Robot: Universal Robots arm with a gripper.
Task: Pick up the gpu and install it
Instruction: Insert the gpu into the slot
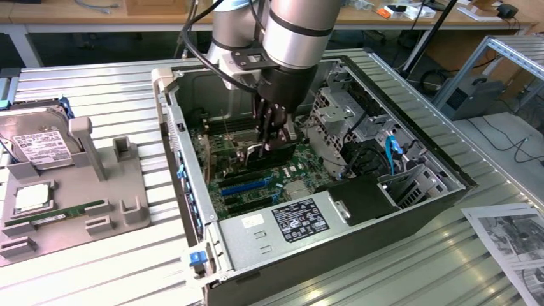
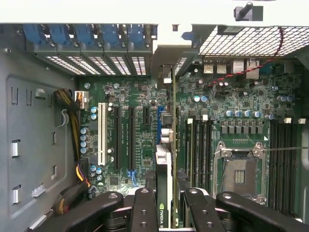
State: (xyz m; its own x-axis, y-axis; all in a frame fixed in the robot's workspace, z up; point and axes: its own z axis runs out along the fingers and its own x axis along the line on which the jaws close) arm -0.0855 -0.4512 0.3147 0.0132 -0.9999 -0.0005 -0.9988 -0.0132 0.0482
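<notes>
In the exterior view, the arm reaches down into the open computer case (image 1: 182,159), with the gripper (image 1: 270,143) low over the motherboard (image 1: 293,172). A hard drive (image 1: 38,143) sits on a tray (image 1: 127,220) at the exterior view's left.

In the wrist view, the jaws are clenched on the gpu (image 2: 163,193). It stands on edge above the slots, just beside the blue slot (image 2: 158,123).

Work surface: a bench (image 1: 102,274) of ribbed silvery metal, glinting with pale light.
Far side: a long wooden desk (image 1: 85,16), pale legs.
Exterior view's right: an open aluminium frame (image 1: 464,73).
</notes>
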